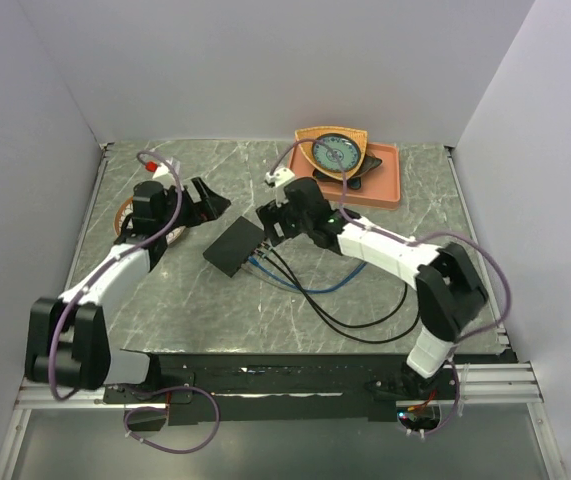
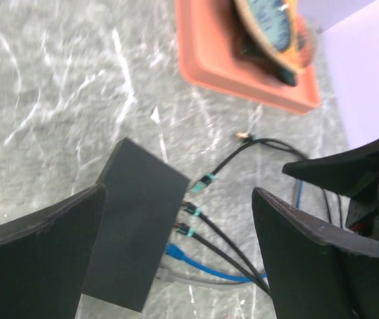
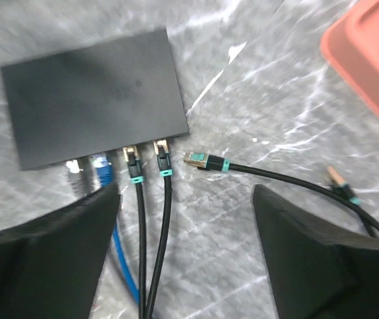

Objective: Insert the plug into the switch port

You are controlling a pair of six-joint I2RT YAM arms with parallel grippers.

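Right claw point(image 3: 184, 193): fingers spread wide, nothing between them. Left claw point(image 2: 179, 193) is likewise spread and empty. We find the plug point(image 3: 199, 159) loose on the bench point(image 3: 255, 86), right under the right claw, its tip just beside the corner of the black switch point(image 3: 89, 100). Its long axis runs along the port edge, crosswise to the four seated cables point(image 3: 141, 219), so we judge it needs a turn before being pushed into the free switch port point(image 3: 177, 137). The right arm is nearer. The orange tray point(image 1: 385, 172) holds a round dial-faced object point(image 1: 333, 152).
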